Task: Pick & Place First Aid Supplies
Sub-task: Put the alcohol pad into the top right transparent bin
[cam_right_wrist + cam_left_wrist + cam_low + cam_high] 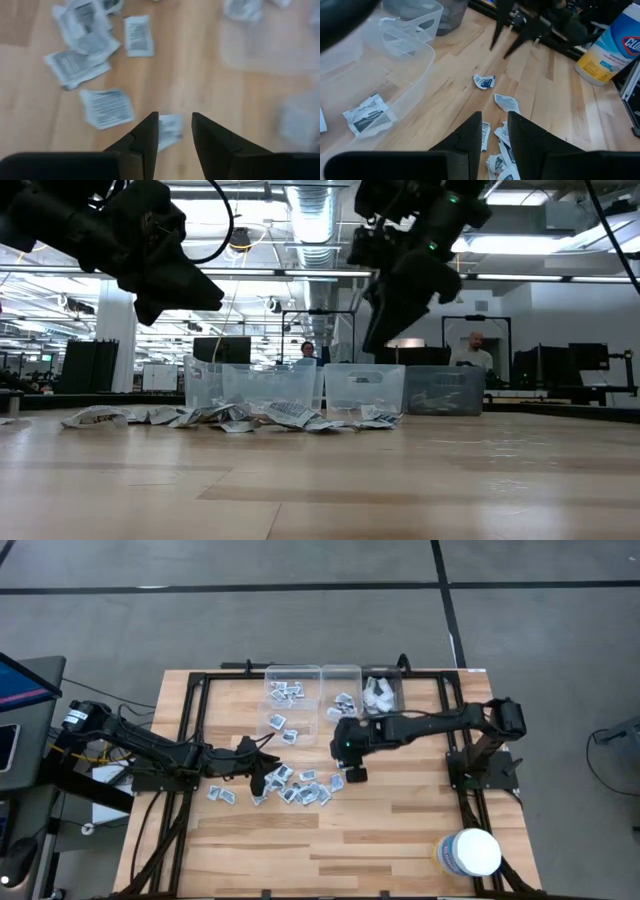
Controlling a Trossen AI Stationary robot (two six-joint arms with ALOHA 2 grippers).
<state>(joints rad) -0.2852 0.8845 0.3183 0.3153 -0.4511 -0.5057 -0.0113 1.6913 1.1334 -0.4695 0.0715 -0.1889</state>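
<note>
Wooden table (pixel 400 830) | packets (pixel 300 788) scattered | bins (pixel 330 388) behind | office

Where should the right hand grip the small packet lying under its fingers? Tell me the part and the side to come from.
Pinch the packet across two opposite edges, coming straight down from above: it lies flat on the table, clear of the other packets. The right hand hangs open over it; the left hand hangs over the other packets.
</note>
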